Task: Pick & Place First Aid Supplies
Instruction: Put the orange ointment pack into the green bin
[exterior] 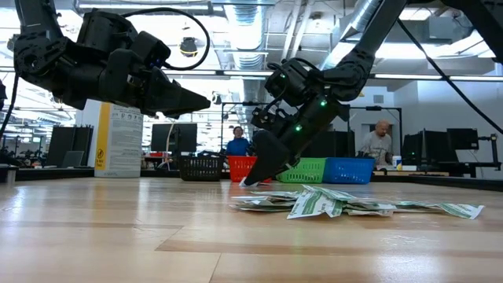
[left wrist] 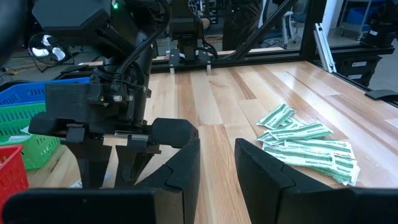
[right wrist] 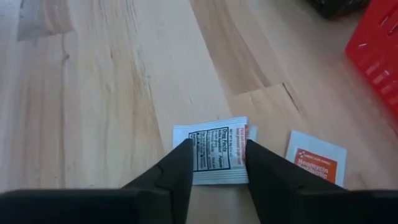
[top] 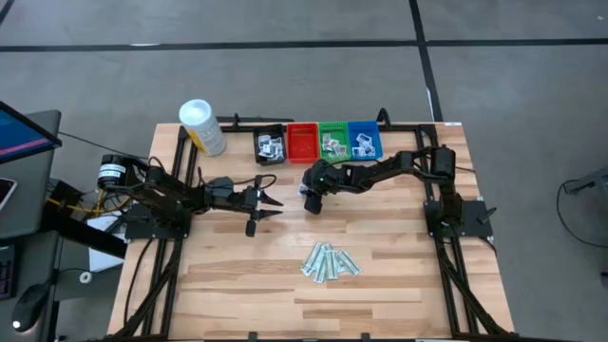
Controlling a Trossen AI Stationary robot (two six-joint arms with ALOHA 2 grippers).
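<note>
On my right wrist camera, the right gripper (right wrist: 216, 163) is down at the tabletop with its two dark fingers (right wrist: 176, 167) set on either side of a white packet (right wrist: 214, 149) with black and red print; they are still closing, so I read it as not yet clamped on that packet, which lies flat on the wood. Just beside it lies a second white packet with an orange label (right wrist: 316, 160), apart from the fingers, and the corner of the red bin (right wrist: 378, 41) sits a little beyond. From overhead, this gripper (top: 313, 199) sits near the middle of the table (top: 399, 285), just in front of the red bin (top: 302, 142), in the row of black bin (top: 269, 144), green bin (top: 333, 141) and blue bin (top: 365, 140); all but the red one have packets in them. A heap of pale-green wrapped strips (top: 330, 261) lies nearer the front edge, well apart from both arms. The left gripper (top: 264, 201) hovers above the wood to the left of the right one, its fingers (left wrist: 180, 165) parted and holding nothing. A white canister with a yellow label (top: 202, 126) stands at the table's far left corner.
</note>
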